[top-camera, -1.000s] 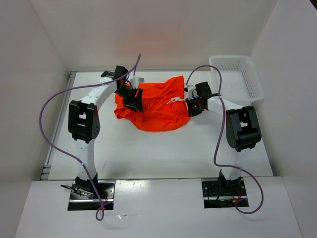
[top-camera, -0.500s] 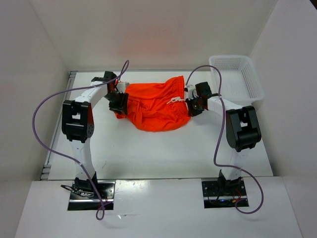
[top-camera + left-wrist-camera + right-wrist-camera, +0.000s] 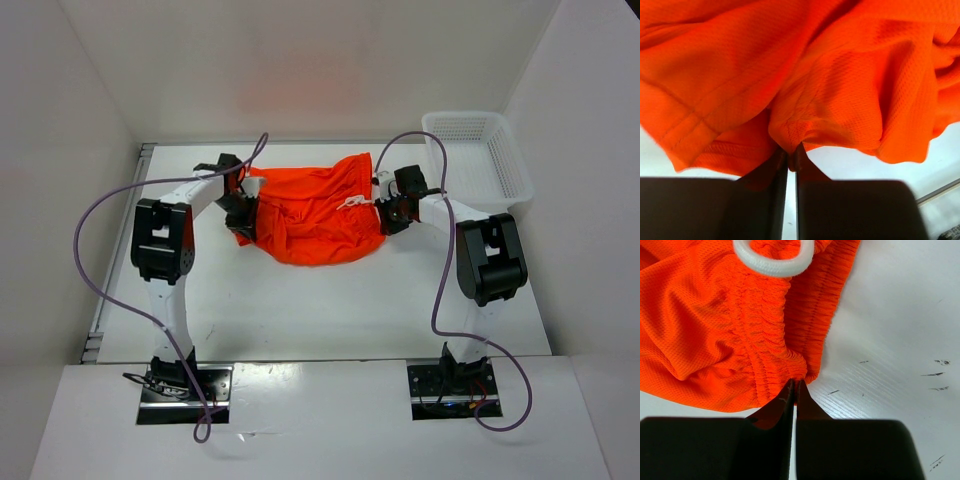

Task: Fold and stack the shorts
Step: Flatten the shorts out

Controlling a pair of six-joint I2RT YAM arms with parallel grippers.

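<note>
You had two arms at work on one white table (image 3: 330,300), each trailing one purple cable (image 3: 85,262). At the left, your left gripper (image 3: 243,212) sat at the left edge of the one pair of bright orange, thin mesh shorts (image 3: 315,218). In its wrist view the left gripper (image 3: 791,150) had its two dark fingers drawn almost together, pinching a hemmed fold of the shorts (image 3: 815,75) at their tips. The shorts lay crumpled on the far middle of the table, between the two arms. Near their right edge, one white drawstring (image 3: 355,202) showed on the gathered waistband. Your right gripper (image 3: 385,215) met that waistband. Its wrist view showed the right gripper (image 3: 794,386) with jaws closed on the waistband's edge, and one loop of drawstring (image 3: 772,262) lying just beyond on the shorts (image 3: 705,325). Farthest right, one white plastic mesh basket (image 3: 517,165) stood at the far corner, apart from the shorts.
</note>
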